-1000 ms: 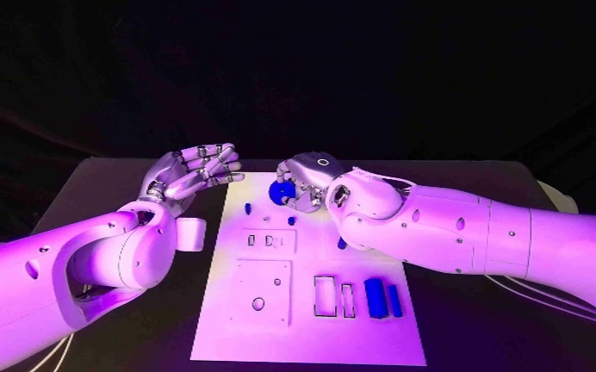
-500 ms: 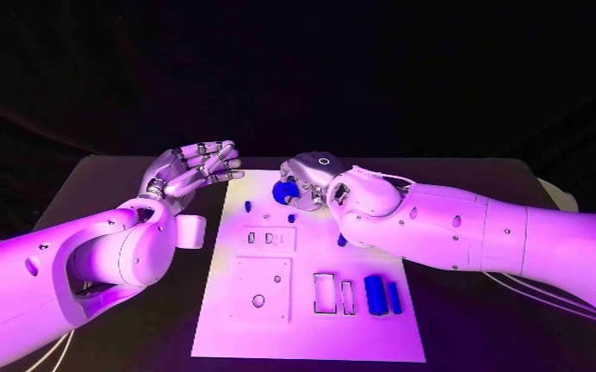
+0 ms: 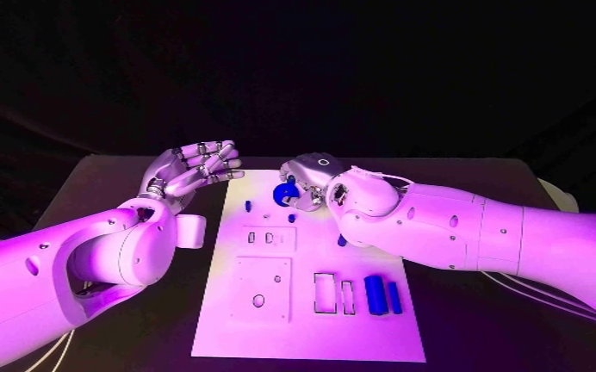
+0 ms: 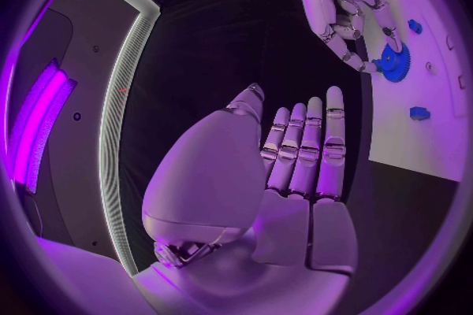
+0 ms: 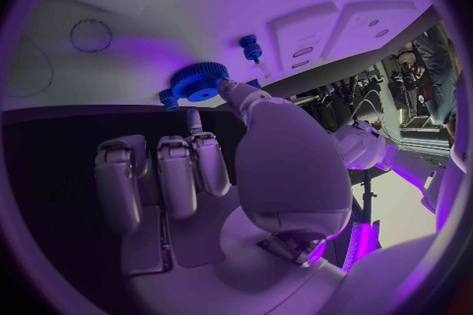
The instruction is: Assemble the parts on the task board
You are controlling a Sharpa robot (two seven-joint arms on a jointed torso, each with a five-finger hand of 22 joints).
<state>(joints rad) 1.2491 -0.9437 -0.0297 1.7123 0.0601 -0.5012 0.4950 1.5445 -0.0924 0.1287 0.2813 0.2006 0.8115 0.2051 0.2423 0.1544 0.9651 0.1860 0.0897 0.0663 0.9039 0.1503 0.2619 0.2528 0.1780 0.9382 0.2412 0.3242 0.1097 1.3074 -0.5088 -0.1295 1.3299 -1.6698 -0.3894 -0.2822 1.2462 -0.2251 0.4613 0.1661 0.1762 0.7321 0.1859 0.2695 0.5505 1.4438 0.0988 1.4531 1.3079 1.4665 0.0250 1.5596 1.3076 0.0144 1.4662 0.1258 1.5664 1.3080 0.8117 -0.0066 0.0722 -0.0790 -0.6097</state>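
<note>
Assembly looks barely begun to us: our right robot hand (image 3: pixel 311 184) grips the blue gear (image 3: pixel 284 191) at the far end of the task board (image 3: pixel 311 337), our left robot hand (image 3: pixel 193 170) hovers open, and blue parts (image 3: pixel 375 294) near us wait.

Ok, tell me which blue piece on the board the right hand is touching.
The toothed blue gear at the board's far end; the right hand touches it. The other blue pieces lie apart, untouched.
</note>
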